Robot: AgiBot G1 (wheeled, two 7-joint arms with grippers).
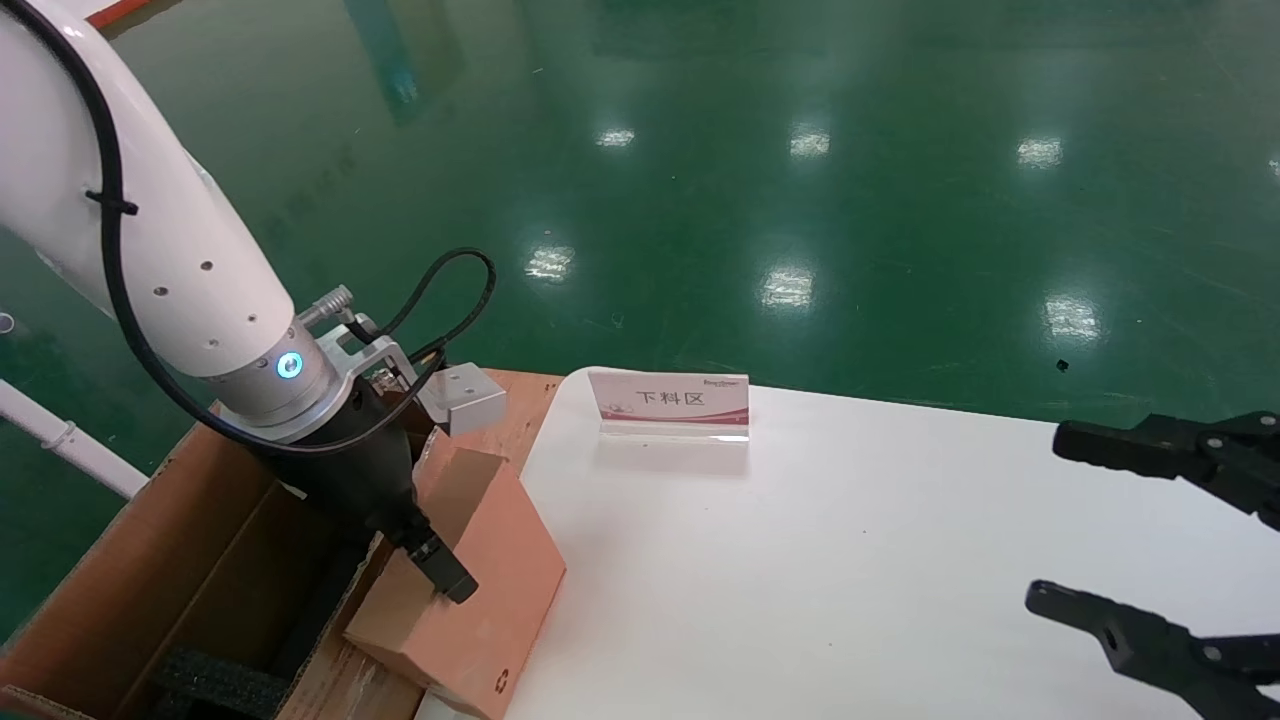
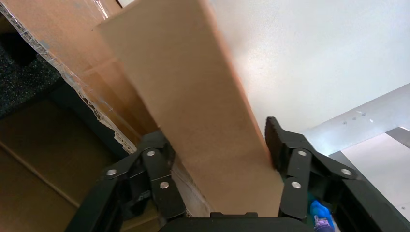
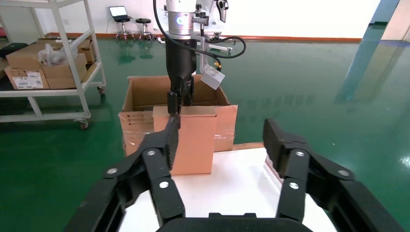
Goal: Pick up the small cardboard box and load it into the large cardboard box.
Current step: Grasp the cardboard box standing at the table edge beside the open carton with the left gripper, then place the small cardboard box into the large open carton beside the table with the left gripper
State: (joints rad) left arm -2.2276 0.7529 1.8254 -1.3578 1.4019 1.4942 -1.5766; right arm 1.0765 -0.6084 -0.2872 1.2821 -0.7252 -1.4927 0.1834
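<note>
**Small box between the open fingers, poised at the carton's edge**

The left gripper [image 1: 440,570] is closing around the small cardboard box [image 1: 470,580], which rests tilted at the edge where the white tabletop [image 1: 850,560] meets the large cardboard box [image 1: 150,560] — so the carry has yet to begin. Once gripped, I'd judge, it must swing left over the opening and lower onto the black foam [image 1: 215,685]. The right gripper [image 1: 1140,535] waits spread wide over the tabletop. A sign [image 1: 672,402] reads "下料区"; a recycling symbol [image 1: 499,681] marks the box.
</note>
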